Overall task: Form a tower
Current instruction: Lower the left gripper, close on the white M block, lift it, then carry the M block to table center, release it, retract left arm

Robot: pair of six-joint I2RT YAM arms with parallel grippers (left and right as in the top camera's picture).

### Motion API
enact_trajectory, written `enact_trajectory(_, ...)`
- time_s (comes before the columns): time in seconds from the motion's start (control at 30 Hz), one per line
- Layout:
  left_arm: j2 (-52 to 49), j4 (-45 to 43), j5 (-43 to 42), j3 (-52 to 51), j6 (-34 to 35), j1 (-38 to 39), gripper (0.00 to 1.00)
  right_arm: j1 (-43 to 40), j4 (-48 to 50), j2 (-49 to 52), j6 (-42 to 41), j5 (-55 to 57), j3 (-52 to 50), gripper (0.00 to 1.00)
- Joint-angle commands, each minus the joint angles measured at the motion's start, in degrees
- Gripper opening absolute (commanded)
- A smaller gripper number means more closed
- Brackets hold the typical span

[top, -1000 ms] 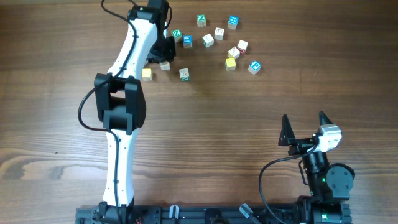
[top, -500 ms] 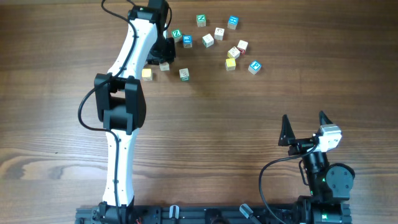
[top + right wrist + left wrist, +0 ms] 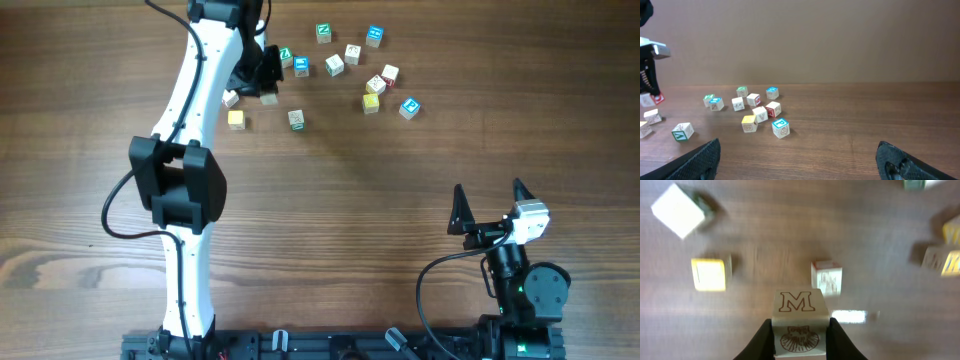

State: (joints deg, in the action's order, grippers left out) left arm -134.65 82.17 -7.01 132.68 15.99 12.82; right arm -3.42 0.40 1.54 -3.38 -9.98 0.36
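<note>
My left gripper [image 3: 800,332] is shut on a pale wooden cube [image 3: 796,302] with a red "M" on top and a red shell drawing on its near face. It holds the cube above the table. From overhead that gripper [image 3: 262,72] is at the far left of the cube cluster. No tower is in view; every other cube lies singly. A cube with a blue "P" face [image 3: 780,127] sits nearest my right gripper [image 3: 797,150], which stands open and empty at the near right [image 3: 489,192].
Below the held cube lie a yellow cube [image 3: 710,274], a tilted white cube [image 3: 679,210] and a white cube with red marks [image 3: 827,277]. Several more letter cubes [image 3: 352,62] are scattered at the far centre. The left arm [image 3: 185,180] spans the table's left side.
The left gripper has closed on the "M" cube and the left arm has lifted it, uncovering a white cube beside the yellow one. The right arm has not moved.
</note>
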Motion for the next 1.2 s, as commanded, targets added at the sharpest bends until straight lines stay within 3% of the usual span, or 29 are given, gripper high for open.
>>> enact_trajectory(0.0,-0.3,0.6,-1.1,-4.4,1.0,3.3,0.09,0.1,0.2,-0.2,0.4,1.0,-0.1,1.00)
enact_trajectory(0.2,-0.3,-2.1,-0.5,-16.1,1.0,10.6,0.11,0.1,0.2,-0.2,0.4,1.0,-0.1,1.00)
enact_trajectory(0.27,-0.3,-6.8,3.9,-17.6,1.4,11.8,0.12,0.1,0.2,-0.2,0.3,1.0,-0.1,1.00)
enact_trajectory(0.5,-0.3,-18.6,12.3,-17.6,1.4,9.9,0.12,0.1,0.2,-0.2,0.3,1.0,-0.1,1.00)
enact_trajectory(0.67,-0.3,-23.3,12.9,-17.6,1.4,7.5,0.11,0.1,0.2,-0.2,0.4,1.0,-0.1,1.00)
enact_trajectory(0.83,0.0,-19.0,0.7,-17.6,1.5,8.7,0.04,0.1,0.2,-0.2,0.4,1.1,-0.1,1.00)
enact_trajectory(0.93,1.6,-15.0,-1.4,-17.6,8.9,9.2,0.04,0.1,0.2,-0.2,0.4,1.0,-0.1,0.99)
enact_trajectory(1.07,2.9,-13.1,-13.6,-17.6,10.0,9.2,0.04,0.1,0.2,-0.2,0.4,1.0,-0.1,1.00)
enact_trajectory(1.17,2.9,-12.4,-14.0,-17.6,10.1,10.3,0.04,0.1,0.2,-0.2,0.3,1.0,-0.1,1.00)
